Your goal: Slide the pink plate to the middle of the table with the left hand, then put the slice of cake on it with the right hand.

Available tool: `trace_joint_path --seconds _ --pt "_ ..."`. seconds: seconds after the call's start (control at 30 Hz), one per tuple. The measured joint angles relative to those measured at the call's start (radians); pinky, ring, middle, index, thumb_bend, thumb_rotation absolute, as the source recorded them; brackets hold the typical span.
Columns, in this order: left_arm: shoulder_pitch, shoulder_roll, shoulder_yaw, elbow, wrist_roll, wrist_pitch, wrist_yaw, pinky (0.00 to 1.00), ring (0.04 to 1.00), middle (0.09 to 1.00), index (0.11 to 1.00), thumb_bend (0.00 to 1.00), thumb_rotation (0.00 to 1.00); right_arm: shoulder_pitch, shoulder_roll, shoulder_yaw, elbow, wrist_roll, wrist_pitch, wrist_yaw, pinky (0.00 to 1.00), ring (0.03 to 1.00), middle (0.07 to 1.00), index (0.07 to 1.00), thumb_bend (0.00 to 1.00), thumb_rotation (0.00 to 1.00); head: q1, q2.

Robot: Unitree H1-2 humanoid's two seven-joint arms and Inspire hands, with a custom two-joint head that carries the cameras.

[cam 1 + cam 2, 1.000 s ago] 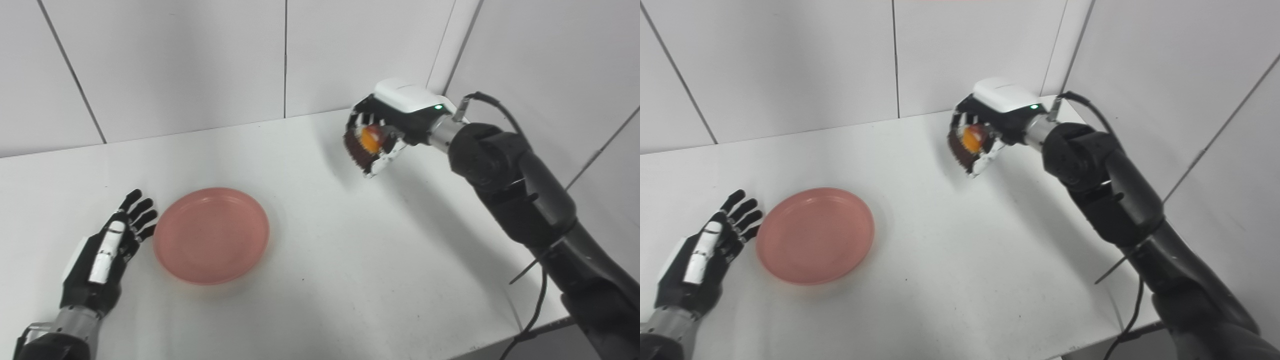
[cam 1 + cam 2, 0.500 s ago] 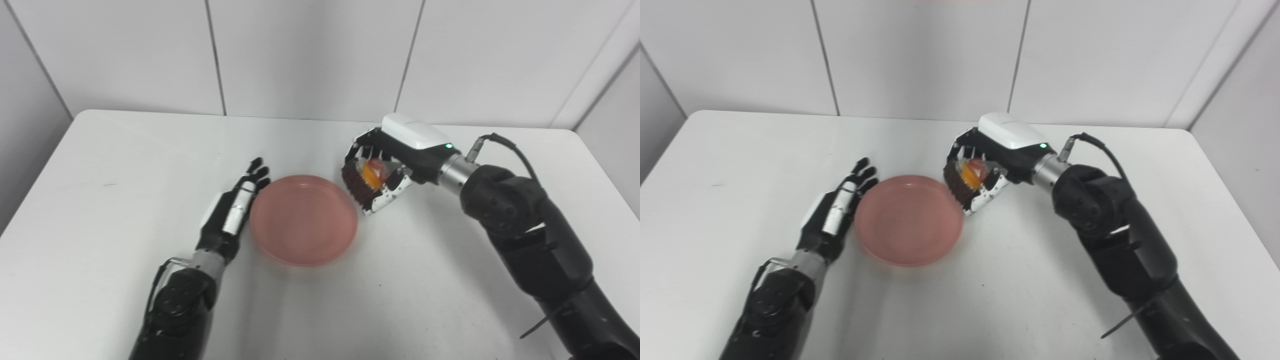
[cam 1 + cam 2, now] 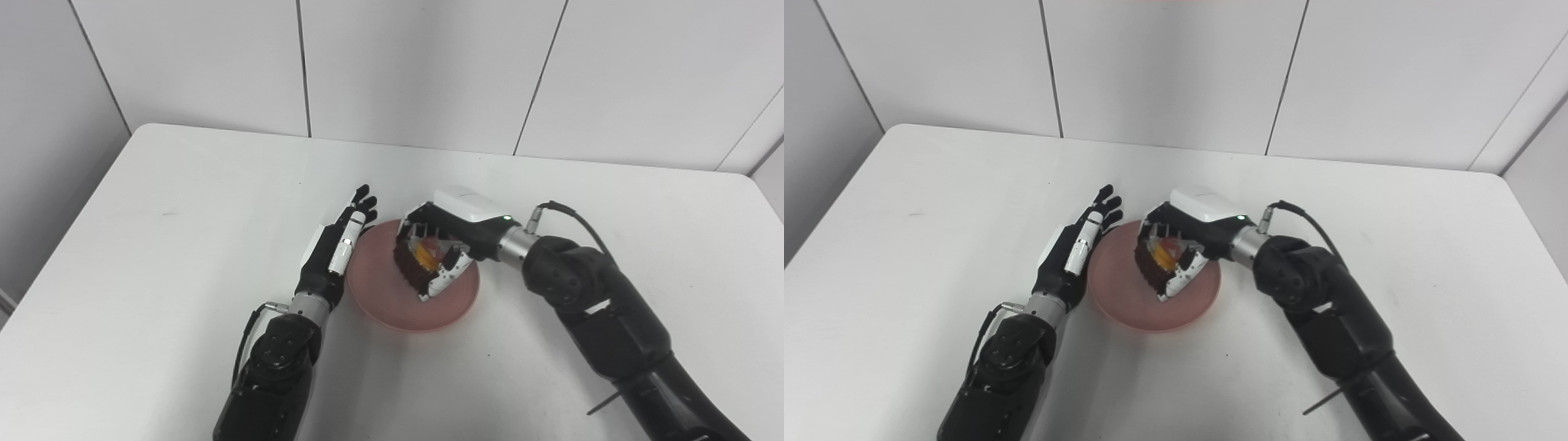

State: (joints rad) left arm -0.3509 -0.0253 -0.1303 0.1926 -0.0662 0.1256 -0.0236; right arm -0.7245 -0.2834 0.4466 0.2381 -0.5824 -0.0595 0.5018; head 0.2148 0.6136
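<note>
— Around the middle of your white table [image 3: 184, 202], what do you have?

— Your pink plate [image 3: 380, 303] sits there, flat on the tabletop, with pale wall panels [image 3: 416, 67] behind the far edge. Nothing else lies on the surface near it.

— And what crowds the plate?

— Your left hand [image 3: 334, 251] lies along its left rim, fingers straight and spread, holding nothing; the fingertips [image 3: 365, 199] reach past the plate's far-left edge. From these views you cannot tell for sure whether the palm touches the rim or only sits just beside it.

— What is over the plate?

— Your right hand [image 3: 447, 245] is above its centre and right half, fingers curled round the slice of cake [image 3: 416, 266]. The cake's dark brown side faces left, with orange topping showing between the fingers. You cannot tell whether the cake's lower edge rests on the plate or hangs just above it. A black cable [image 3: 569, 214] loops off your right wrist.
</note>
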Motion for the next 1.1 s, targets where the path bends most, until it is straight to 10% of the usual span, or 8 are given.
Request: trace_joint_path --seconds 0.63,0.97,1.1 --pt "-0.002 -0.015 -0.002 -0.002 0.005 0.015 0.008 0.87 0.935 0.948 0.938 0.33 1.00 -0.051 0.043 0.045 0.166 -0.043 -0.054 -0.101 0.33 0.415 0.427 0.532 0.52 0.00 -0.020 0.005" --pt "-0.002 -0.019 -0.003 -0.005 0.017 0.020 0.012 0.85 0.916 0.931 0.933 0.34 1.00 -0.051 0.032 0.092 0.064 -0.094 0.010 -0.008 0.41 0.494 0.459 0.530 0.52 0.00 -0.032 0.008" --pt "-0.002 -0.020 -0.003 -0.007 0.018 0.022 0.010 0.87 0.948 0.962 0.946 0.33 1.00 -0.048 0.023 0.102 -0.008 -0.114 0.080 0.079 0.63 0.750 0.787 0.791 0.76 0.26 -0.035 0.009"
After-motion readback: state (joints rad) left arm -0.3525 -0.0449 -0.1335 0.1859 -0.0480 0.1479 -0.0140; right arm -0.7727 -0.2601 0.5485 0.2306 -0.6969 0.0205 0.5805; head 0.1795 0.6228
